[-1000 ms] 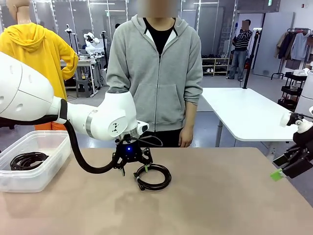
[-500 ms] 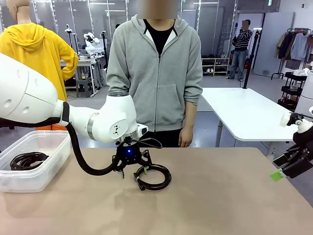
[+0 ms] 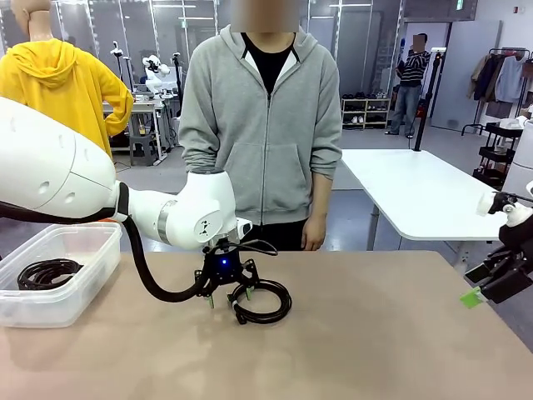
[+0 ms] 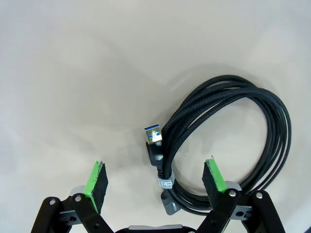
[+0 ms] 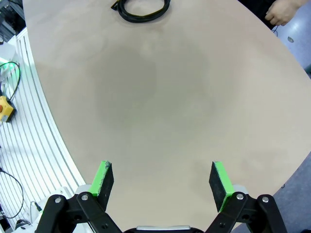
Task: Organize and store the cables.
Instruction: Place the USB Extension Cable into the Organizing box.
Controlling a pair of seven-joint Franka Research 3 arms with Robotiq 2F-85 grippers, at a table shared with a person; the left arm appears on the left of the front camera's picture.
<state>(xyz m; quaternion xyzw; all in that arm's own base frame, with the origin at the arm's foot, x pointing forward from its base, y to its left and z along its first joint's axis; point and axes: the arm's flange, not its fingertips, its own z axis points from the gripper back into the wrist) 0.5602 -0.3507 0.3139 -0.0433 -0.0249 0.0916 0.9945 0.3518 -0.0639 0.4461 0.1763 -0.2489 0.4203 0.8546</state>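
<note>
One black braided cable point(image 3: 265, 303) lies coiled on the tan table point(image 3: 375, 333), with its USB plug point(image 4: 152, 135) along the outside of the coil. My left gripper point(image 3: 229, 297) hangs open just above the coil's left edge. In the left wrist view, the plug end of this cable point(image 4: 228, 121) lies between the green pads point(image 4: 96, 178) of the left gripper point(image 4: 155, 178), untouched. A second coiled cable point(image 3: 48, 272) rests inside the clear plastic bin point(image 3: 83, 250) at the left. My right gripper point(image 3: 476, 293) is open and empty off the table's right edge; its wrist view shows the right gripper point(image 5: 161, 178) and the far cable point(image 5: 142, 8).
A person in a grey hoodie point(image 3: 265, 125) stands at the far edge, arms down, one hand point(image 5: 283, 11) near the table. Bare tabletop stretches from the coil toward the front and right. A white table point(image 3: 416, 192) stands behind at the right.
My left arm has come down and my left gripper has sunk closer to the coil on the table. The right gripper and both cables have not moved.
</note>
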